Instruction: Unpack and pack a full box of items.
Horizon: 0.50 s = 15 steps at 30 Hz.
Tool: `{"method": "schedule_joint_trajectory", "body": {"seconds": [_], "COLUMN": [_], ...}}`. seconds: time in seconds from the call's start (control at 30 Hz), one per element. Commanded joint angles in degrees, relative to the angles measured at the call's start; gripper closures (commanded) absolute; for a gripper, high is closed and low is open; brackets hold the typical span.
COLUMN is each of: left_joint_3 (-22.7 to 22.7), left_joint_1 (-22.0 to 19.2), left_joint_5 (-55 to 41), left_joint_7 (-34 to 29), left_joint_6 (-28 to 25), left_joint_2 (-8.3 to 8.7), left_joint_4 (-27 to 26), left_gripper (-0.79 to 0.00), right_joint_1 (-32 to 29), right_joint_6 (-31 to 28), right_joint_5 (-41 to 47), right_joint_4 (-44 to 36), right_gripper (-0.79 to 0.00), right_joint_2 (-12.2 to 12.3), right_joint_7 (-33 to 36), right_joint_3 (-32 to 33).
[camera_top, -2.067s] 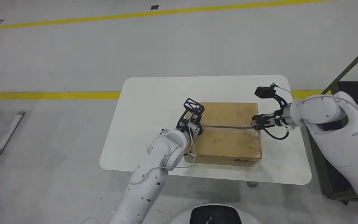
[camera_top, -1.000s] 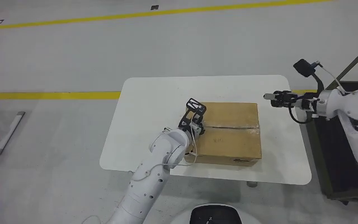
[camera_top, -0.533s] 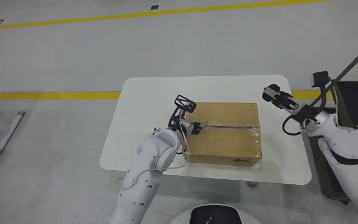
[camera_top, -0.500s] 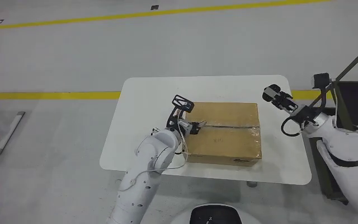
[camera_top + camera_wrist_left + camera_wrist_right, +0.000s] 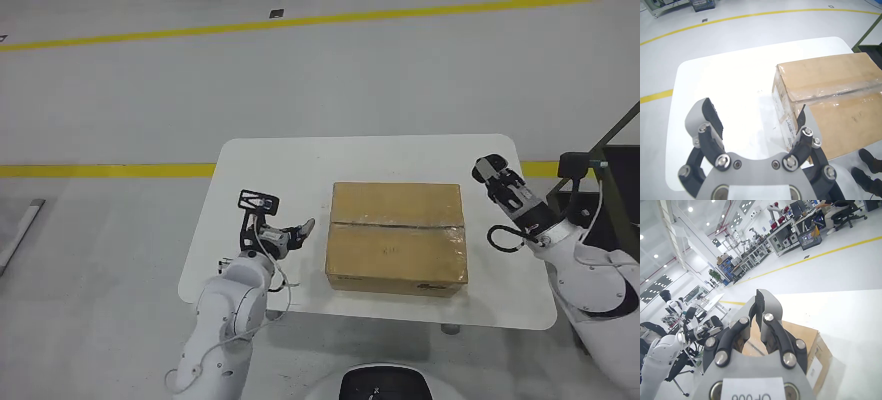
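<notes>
The cardboard box (image 5: 397,238), flaps shut, lies between the claws. Left gripper (image 5: 755,108), spread wide, has backed off its end. Right gripper (image 5: 758,298), pinched shut and empty, has left the taped seam (image 5: 838,93), which is probably slit; flaps next.

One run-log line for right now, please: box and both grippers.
box: on table, flaps shut, taped | left gripper: open, empty, beside box end | right gripper: shut, empty, off opposite end
</notes>
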Motion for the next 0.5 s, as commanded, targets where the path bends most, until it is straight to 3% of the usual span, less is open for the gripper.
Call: {"method": "schedule_joint_trajectory", "body": {"seconds": [0.0, 0.2, 0.47], "left_joint_3": [-0.9, -2.1, -2.1], "left_joint_1": [0.7, 1.3, 1.4], "left_joint_5": [0.6, 1.0, 0.9], "left_joint_7": [1.1, 4.2, 4.4], "left_joint_6": [1.0, 3.4, 3.5], "left_joint_2": [0.09, 0.12, 0.11], "left_joint_4": [-0.6, -1.2, -1.3], "left_gripper": [-0.785, -0.785, -0.785], "right_joint_1": [-0.6, 0.3, 12.1], "right_joint_6": [-1.1, 1.4, 7.1], "right_joint_5": [-4.9, -16.7, -24.3], "right_joint_4": [-1.9, -5.1, 6.3], "right_gripper": [0.000, 0.000, 0.000], "right_joint_2": [0.0, -1.4, -6.1], "right_joint_7": [1.0, -1.4, -7.3], "right_joint_3": [-1.4, -11.6, -29.4]}}
